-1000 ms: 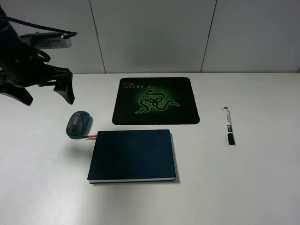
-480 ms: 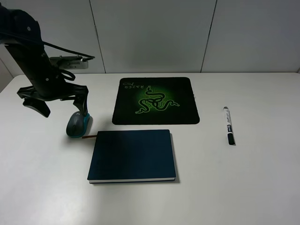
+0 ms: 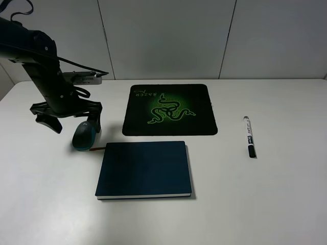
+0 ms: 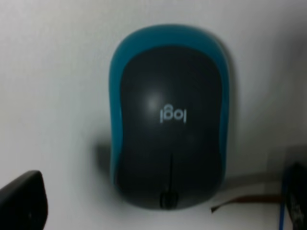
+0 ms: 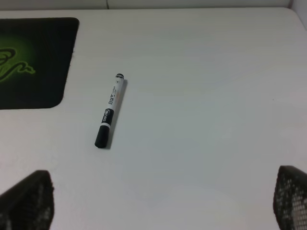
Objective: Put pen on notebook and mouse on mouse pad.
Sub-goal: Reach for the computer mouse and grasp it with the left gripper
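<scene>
Fingers (image 3: 95,118) of the left gripper (image 3: 76,126), spread open, have dropped over the mouse (image 3: 83,138) at eight o'clock of the mouse pad (image 3: 200,98); a grasp likely follows. The right gripper (image 5: 158,206) is open too, pen (image 5: 109,111) untouched.

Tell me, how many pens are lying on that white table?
1. The pen lies on the table at the right, apart from the mouse pad and the notebook. No other shows, and little here could hide one.

The dark teal hardcover notebook (image 3: 144,168) crowds the grey teal-sided mouse (image 3: 84,136) at four o'clock; bare white table (image 3: 276,199) surrounds the slim white black-capped pen (image 3: 249,136).
</scene>
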You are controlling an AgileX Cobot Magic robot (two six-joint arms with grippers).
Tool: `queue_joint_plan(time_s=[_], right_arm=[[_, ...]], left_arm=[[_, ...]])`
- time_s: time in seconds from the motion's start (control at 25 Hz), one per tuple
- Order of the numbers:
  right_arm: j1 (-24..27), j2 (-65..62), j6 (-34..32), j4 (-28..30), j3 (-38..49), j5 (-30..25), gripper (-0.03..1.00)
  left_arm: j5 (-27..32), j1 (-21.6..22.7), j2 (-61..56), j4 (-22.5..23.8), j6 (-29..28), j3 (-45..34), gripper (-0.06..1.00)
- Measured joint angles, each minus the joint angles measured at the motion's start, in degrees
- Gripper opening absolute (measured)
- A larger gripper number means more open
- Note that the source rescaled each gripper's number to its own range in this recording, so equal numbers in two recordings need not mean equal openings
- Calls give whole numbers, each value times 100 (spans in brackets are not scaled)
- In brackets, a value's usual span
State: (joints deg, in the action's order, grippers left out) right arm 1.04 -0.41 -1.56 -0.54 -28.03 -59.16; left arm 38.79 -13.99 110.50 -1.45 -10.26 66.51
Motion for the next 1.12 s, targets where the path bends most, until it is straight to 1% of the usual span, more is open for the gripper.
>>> queue_joint_plan(time_s=[0.2, 0.68, 0.76, 0.84, 0.88, 0.96, 1.08, 1.12], right_arm=[[0, 0, 0, 0, 0, 0, 100], [0, 0, 0, 0, 0, 0, 100], [0, 0, 0, 0, 0, 0, 100], [0, 0, 0, 5, 0, 0, 100], [0, 0, 0, 5, 0, 0, 100], [0, 0, 0, 5, 0, 0, 100], [0, 0, 0, 5, 0, 0, 100], [0, 0, 0, 5, 0, 0, 100]], left_arm=[[-213, 0, 208, -11, 0, 22, 100], [-373, 0, 684, 16, -11, 29, 100], [-376, 0, 696, 23, -11, 34, 97], [-376, 0, 703, 42, -11, 35, 85], [-376, 0, 708, 72, -11, 35, 75], [-376, 0, 714, 102, -11, 40, 53], [-395, 0, 714, 102, -11, 40, 18], [-403, 0, 714, 102, -11, 40, 8]])
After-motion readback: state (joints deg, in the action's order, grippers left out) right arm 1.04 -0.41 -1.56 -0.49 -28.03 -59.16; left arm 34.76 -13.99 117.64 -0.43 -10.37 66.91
